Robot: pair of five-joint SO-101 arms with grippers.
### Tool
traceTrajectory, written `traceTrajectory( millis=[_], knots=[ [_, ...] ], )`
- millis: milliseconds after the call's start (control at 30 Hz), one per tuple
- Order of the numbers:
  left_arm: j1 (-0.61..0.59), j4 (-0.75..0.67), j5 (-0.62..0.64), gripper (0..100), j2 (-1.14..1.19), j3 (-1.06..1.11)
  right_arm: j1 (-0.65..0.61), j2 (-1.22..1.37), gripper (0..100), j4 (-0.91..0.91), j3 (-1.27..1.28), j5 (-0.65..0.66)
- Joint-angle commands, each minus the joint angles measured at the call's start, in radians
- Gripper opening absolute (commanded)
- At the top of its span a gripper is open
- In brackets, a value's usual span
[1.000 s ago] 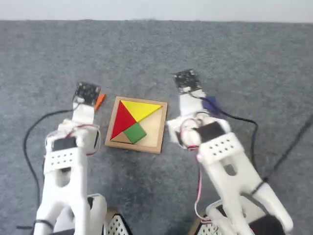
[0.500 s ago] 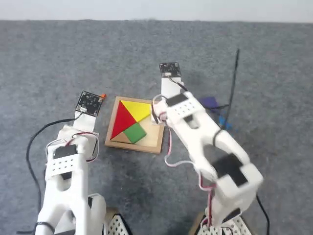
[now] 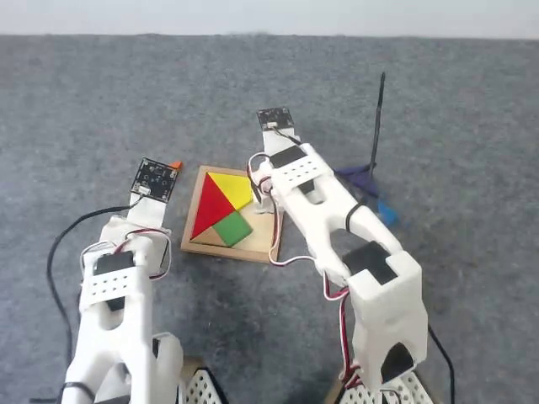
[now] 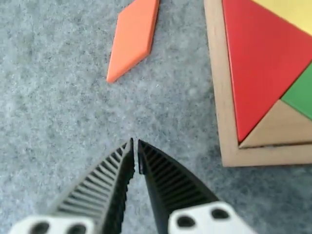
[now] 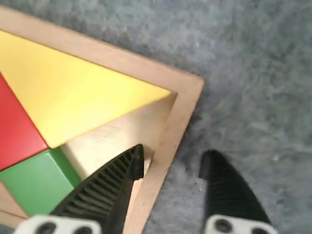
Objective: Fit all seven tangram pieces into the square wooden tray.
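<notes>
The square wooden tray (image 3: 204, 245) lies mid-table and holds a yellow triangle (image 3: 237, 189), a red triangle (image 3: 209, 208) and a green square (image 3: 231, 228). My right gripper (image 5: 173, 158) is open and straddles the tray's rim (image 5: 181, 109) near a corner, one fingertip over the bare floor inside and the other over the carpet. It holds nothing. My left gripper (image 4: 135, 142) is shut and empty above the carpet beside the tray (image 4: 225, 122). An orange parallelogram (image 4: 134, 36) lies ahead of it. A purple piece (image 3: 358, 178) and a blue piece (image 3: 386, 212) lie to the tray's right.
Grey carpet covers the whole table. The right arm (image 3: 324, 210) hides the tray's right side from above. A black cable (image 3: 376, 118) rises behind that arm, and another cable (image 3: 63, 227) trails left of the left arm (image 3: 118, 269).
The right arm has swung left from beside the tray to over its right edge. The left arm has edged slightly, so less of the orange piece shows.
</notes>
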Motion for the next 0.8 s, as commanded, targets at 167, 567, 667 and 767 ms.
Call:
traceTrajectory(
  millis=[167, 567, 667, 767],
  knots=[
    [-0.006, -0.02, -0.014, 1, -0.034, -0.012, 0.028, -0.002, 3.1, 0.024, -0.069, 0.19],
    [-0.006, -0.02, -0.015, 1, -0.034, -0.012, 0.124, -0.012, 0.9, 0.116, -0.112, 0.258],
    [-0.006, -0.02, -0.015, 1, -0.034, -0.012, 0.125, -0.008, 1.0, 0.139, -0.127, 0.281],
    [-0.006, -0.018, -0.015, 1, -0.034, -0.012, 0.12, -0.012, 4.6, 0.14, -0.127, 0.281]
  ],
)
